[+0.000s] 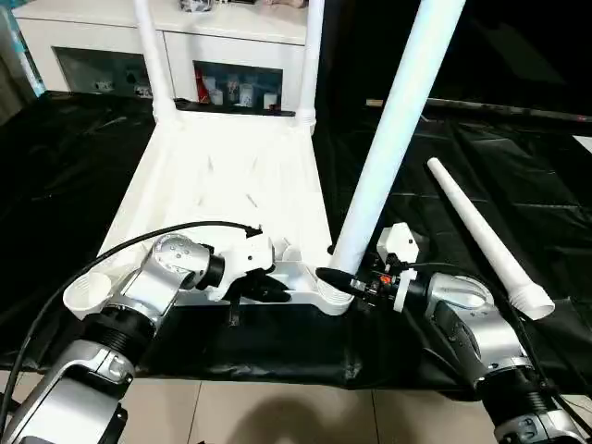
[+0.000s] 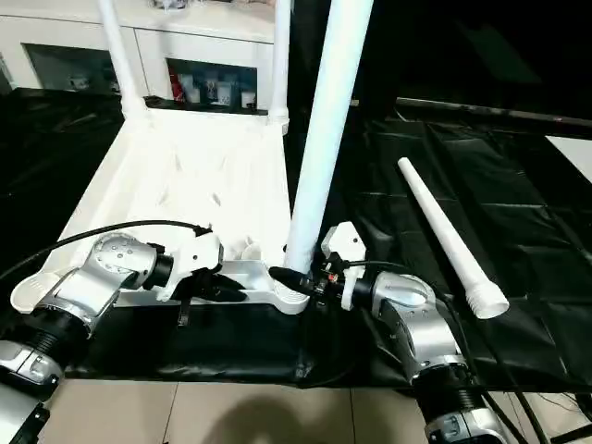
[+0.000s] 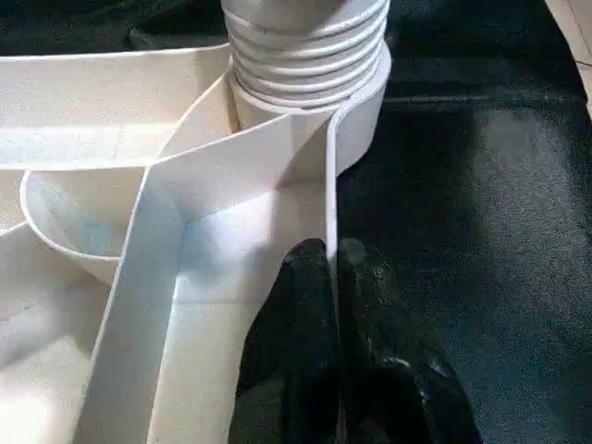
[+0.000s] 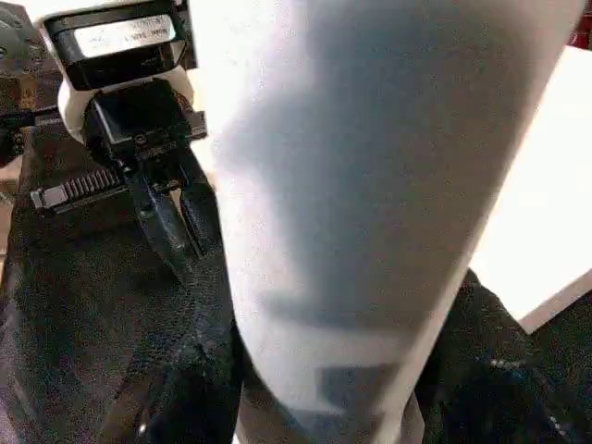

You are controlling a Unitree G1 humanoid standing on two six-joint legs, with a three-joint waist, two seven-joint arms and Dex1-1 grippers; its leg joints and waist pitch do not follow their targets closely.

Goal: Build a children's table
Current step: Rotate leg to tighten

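Note:
The children's table top (image 1: 222, 176) lies upside down on the black-covered work table. Two white legs (image 1: 153, 55) (image 1: 313, 55) stand in its far corner sockets. A third leg (image 1: 398, 129) stands upright in the near right socket (image 1: 338, 298), with my right gripper (image 1: 340, 279) shut around its base. My left gripper (image 3: 328, 259) is shut on the thin near rim (image 3: 330, 185) of the top, just left of that socket. The near left socket (image 1: 88, 289) is empty. A fourth leg (image 1: 481, 236) lies loose on the cover to the right.
A white cabinet (image 1: 231, 37) with glass doors stands behind the work table. The black cover (image 1: 74, 157) ends at the front edge close to my forearms, with tiled floor (image 1: 277, 416) below.

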